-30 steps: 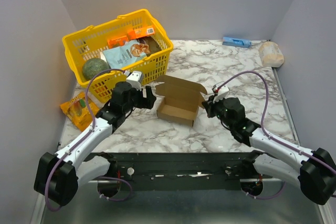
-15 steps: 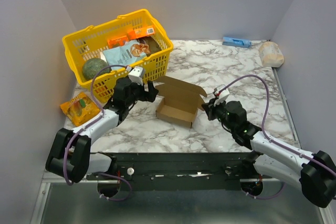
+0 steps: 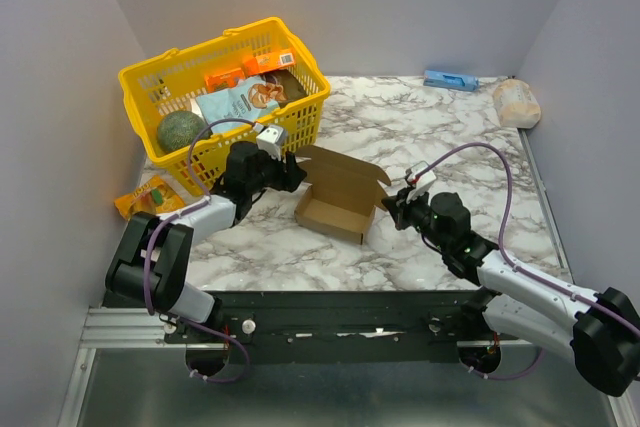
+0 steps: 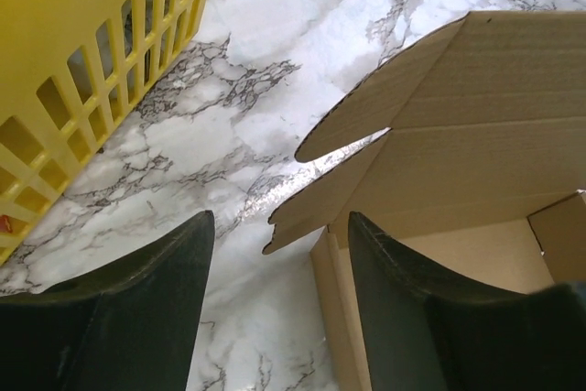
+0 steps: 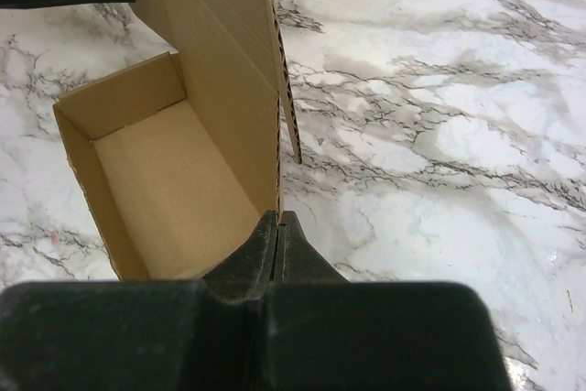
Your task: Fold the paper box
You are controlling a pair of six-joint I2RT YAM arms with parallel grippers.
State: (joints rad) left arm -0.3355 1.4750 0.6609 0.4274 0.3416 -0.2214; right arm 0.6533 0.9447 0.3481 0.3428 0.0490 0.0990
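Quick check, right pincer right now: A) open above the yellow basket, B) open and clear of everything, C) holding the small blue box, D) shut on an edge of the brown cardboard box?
D: in the right wrist view the right pincer has its tips together on a panel edge of the paper box.

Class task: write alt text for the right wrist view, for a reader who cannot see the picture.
The right gripper, its dark fingers shut, pinches the lower edge of an upright panel of the open, empty brown paper box. The box sits on a white marble table, with the tall panel rising out of the top of the frame.
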